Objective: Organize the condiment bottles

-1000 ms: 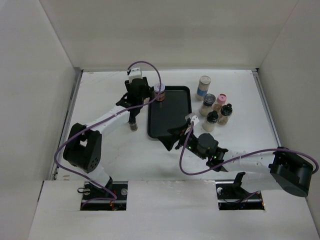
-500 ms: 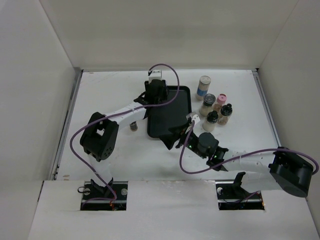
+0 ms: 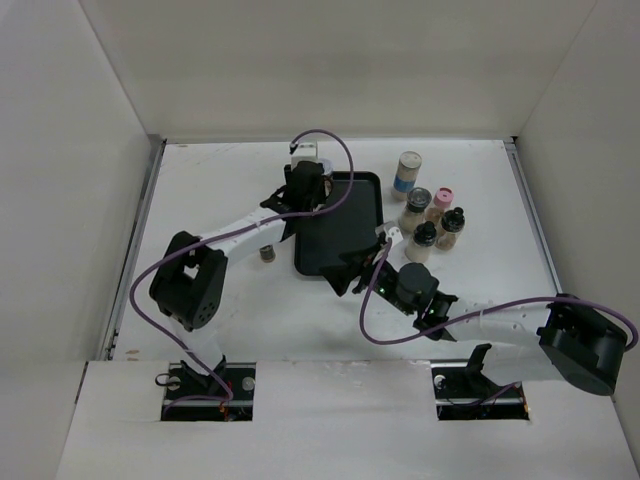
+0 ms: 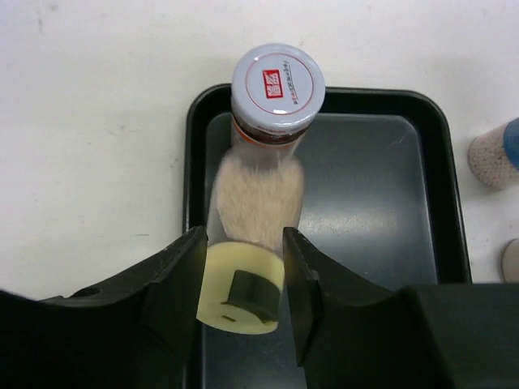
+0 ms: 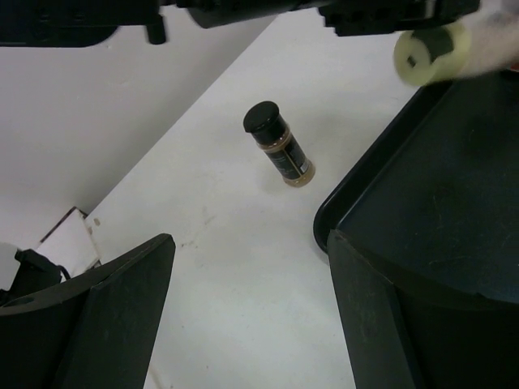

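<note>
Yellow-capped bottle blurred in left tool

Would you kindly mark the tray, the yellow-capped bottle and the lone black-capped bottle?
tray (image 4: 381,227), left wrist view, bare floor.
yellow-capped bottle (image 4: 255,203), left wrist view, beige body.
lone black-capped bottle (image 5: 282,148), right wrist view, dark body.

Plain white walls are enclosing a white surface on three sides, with soft, even light falling across it.
</note>
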